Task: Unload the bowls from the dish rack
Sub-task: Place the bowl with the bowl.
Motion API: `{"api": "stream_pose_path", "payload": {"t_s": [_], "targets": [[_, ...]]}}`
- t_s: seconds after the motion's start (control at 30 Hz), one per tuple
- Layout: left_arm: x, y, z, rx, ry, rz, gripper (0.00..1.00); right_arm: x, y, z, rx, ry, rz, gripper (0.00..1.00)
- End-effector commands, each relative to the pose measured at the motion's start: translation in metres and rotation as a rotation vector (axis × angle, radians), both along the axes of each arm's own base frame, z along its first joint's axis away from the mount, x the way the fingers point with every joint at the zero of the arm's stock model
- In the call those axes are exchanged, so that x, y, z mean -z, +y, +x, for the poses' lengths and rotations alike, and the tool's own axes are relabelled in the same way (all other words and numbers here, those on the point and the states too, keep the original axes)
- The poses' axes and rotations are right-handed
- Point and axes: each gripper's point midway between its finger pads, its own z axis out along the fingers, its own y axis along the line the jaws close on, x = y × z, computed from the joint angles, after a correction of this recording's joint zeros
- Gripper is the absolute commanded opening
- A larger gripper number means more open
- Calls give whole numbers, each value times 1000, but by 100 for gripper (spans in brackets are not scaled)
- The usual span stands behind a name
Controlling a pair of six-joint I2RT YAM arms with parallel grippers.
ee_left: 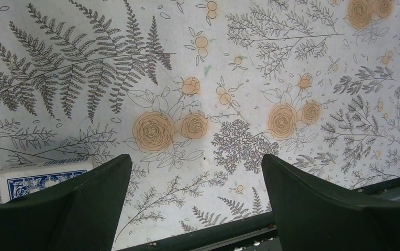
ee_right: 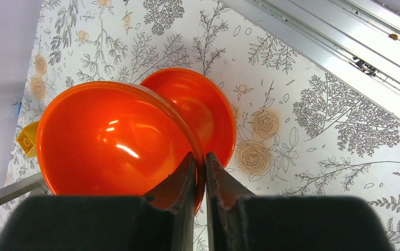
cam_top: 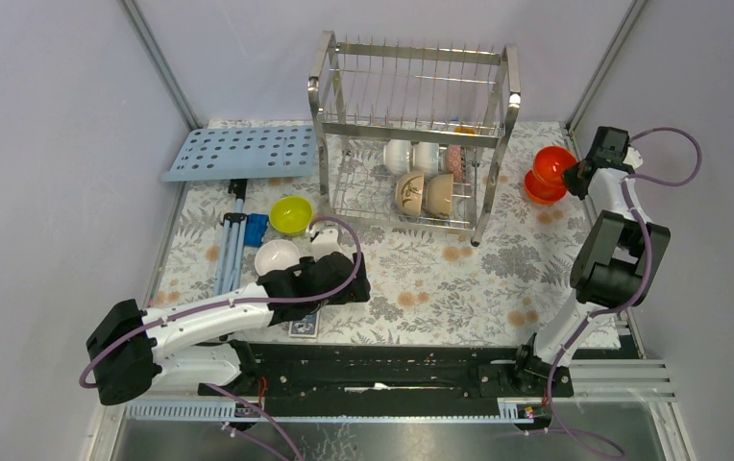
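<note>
The right gripper point(ee_right: 200, 157), clamped on the rim of a glossy orange-red round bowl point(ee_right: 109, 141), holds it tilted over a matching bowl point(ee_right: 211, 104) at the far right corner, evidently for nesting; the left gripper point(ee_left: 197, 162) hangs open; beige bowls point(cam_top: 409, 192) sit in the steel wire dish rack point(cam_top: 416, 50).

You are looking at the left arm point(cam_top: 200, 322) showing white link shells, black joint housings bulging, purple cables point(cam_top: 672, 129) looping off the right arm point(cam_top: 613, 254), matte dark fingers point(ee_left: 72, 209) tapering like wedges
</note>
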Motion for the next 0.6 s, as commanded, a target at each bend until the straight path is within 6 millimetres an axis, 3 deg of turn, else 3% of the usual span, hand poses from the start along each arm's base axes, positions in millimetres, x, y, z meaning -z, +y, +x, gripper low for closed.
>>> {"api": "stream_pose_path", "payload": {"t_s": [0.0,0.57], "targets": [[-10,-2,5,-18,-28,-41,99,-17,-10,10,21,-30,-22,0],[-7,-2,6,-22,-25,-21,99,6,-10,14,11,27,3,0]]}}
